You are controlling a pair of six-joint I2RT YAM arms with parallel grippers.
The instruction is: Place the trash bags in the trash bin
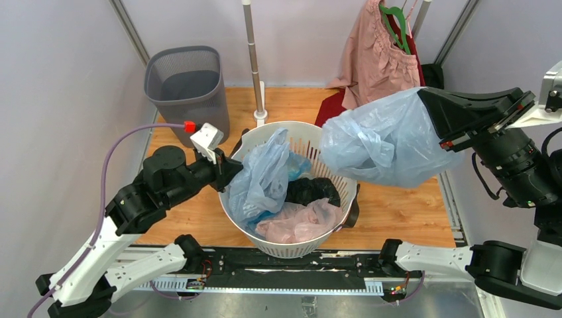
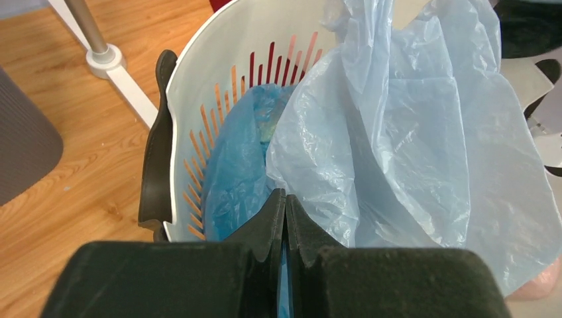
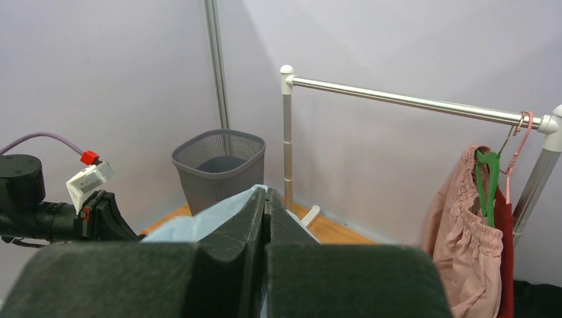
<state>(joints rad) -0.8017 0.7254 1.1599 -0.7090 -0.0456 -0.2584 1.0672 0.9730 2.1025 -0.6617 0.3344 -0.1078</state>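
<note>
My right gripper (image 1: 424,99) is shut on a large pale blue trash bag (image 1: 381,142), which hangs in the air over the right rim of the white basket. In the right wrist view the jaws (image 3: 267,193) are pressed together with pale plastic (image 3: 199,222) beneath them. My left gripper (image 1: 230,171) is at the basket's left rim, shut on a second blue trash bag (image 1: 265,179) that stands up inside the basket. A strip of blue plastic shows between its shut jaws (image 2: 285,195). The dark grey mesh trash bin (image 1: 185,83) stands at the back left, apart from both grippers.
The white slotted basket (image 1: 311,136) sits mid-table and also holds black (image 1: 311,191) and pink (image 1: 301,222) material. A clothes rail post (image 1: 252,59) rises behind it. A pink garment (image 1: 378,56) hangs on a green hanger at the back right. Walls close in both sides.
</note>
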